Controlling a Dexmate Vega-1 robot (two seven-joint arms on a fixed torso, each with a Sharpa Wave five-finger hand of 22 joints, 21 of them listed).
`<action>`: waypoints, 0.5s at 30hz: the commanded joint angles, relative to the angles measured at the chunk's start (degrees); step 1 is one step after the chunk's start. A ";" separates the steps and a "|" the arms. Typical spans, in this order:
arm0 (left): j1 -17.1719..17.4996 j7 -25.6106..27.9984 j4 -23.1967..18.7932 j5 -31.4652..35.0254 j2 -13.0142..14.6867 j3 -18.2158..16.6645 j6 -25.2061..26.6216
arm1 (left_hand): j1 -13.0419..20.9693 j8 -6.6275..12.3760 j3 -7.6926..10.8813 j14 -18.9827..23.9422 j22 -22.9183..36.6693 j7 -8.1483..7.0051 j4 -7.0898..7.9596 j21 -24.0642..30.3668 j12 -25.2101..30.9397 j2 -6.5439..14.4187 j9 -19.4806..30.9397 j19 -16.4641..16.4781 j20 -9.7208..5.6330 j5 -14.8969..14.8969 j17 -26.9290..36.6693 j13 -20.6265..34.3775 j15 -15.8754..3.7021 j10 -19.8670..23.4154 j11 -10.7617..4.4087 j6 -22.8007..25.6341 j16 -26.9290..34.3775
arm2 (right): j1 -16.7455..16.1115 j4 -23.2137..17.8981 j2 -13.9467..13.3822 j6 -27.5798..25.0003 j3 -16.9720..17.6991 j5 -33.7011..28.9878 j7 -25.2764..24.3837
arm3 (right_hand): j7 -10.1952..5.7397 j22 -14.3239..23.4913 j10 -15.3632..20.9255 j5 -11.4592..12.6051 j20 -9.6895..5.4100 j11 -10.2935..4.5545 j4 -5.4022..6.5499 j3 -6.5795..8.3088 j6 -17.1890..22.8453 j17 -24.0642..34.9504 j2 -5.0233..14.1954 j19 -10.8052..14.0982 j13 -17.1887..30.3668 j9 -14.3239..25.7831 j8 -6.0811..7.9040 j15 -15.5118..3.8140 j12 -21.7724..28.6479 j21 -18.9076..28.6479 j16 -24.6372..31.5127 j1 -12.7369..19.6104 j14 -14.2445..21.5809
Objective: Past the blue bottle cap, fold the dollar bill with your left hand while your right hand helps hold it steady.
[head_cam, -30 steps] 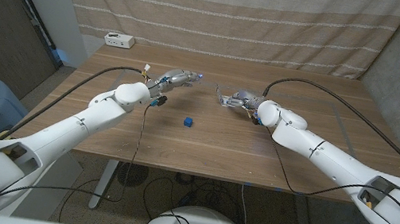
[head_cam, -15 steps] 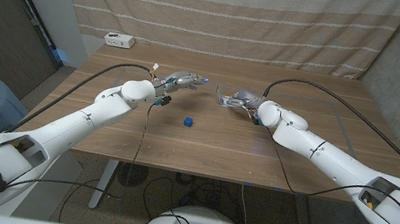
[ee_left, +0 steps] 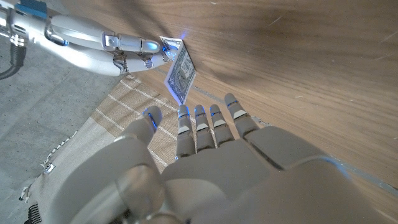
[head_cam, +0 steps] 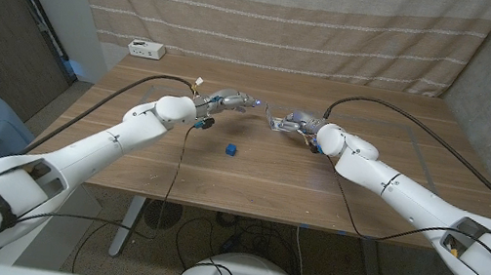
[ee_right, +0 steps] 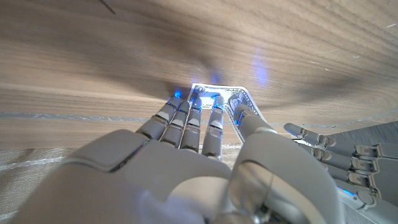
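Bill (ee_left: 180,76): thin, limp paper, light enough to slide or flop, so I judge it best taken at its free raised edge while the other end stays pinned. Right hand (ee_right: 205,134) presses its fingertips on one end and pinches it with the thumb. Left hand (ee_left: 199,149), fingers spread and holding nothing, hovers near it. It lies on the tabletop (head_cam: 317,183) beyond the cap (head_cam: 232,149).

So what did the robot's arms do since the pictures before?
The left robot hand reached further toward the dollar bill, its fingers open and not yet touching it. The right robot hand stayed put, holding the bill with one side raised off the table. The blue bottle cap did not move.
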 commanded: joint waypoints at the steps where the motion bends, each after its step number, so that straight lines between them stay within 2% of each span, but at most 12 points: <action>1: -1.99 -0.61 2.10 2.38 -1.27 1.80 -0.44 | -0.56 0.43 0.30 0.78 0.12 -0.06 0.16 -0.58 0.53 0.00 0.31 -1.14 0.51 -0.22 0.04 0.25 0.10 1.07 0.05 0.80 0.38 | -0.06 0.37 0.16 0.38 0.10 0.25 -0.26 | 0.17 0.25 0.54 0.02 0.28 0.09 0.34 0.10 0.31 0.28 0.04 0.97 0.16 0.17 -0.15 -0.26 -0.26 0.14 0.38 0.78 0.59; 15: -4.22 -1.57 5.23 4.88 -3.11 3.86 -2.18 | -0.60 0.52 0.65 1.01 0.13 0.07 0.00 -0.85 0.57 0.04 0.30 -1.44 -0.38 -0.22 -0.09 0.24 -0.89 1.76 -0.29 1.58 0.25 | 0.38 1.52 0.53 1.17 -0.06 0.43 -0.16 | 0.21 0.25 0.72 0.02 0.33 0.20 0.41 0.07 0.48 0.32 0.03 1.04 0.17 0.18 -0.20 -0.28 -0.31 0.11 0.35 0.85 0.68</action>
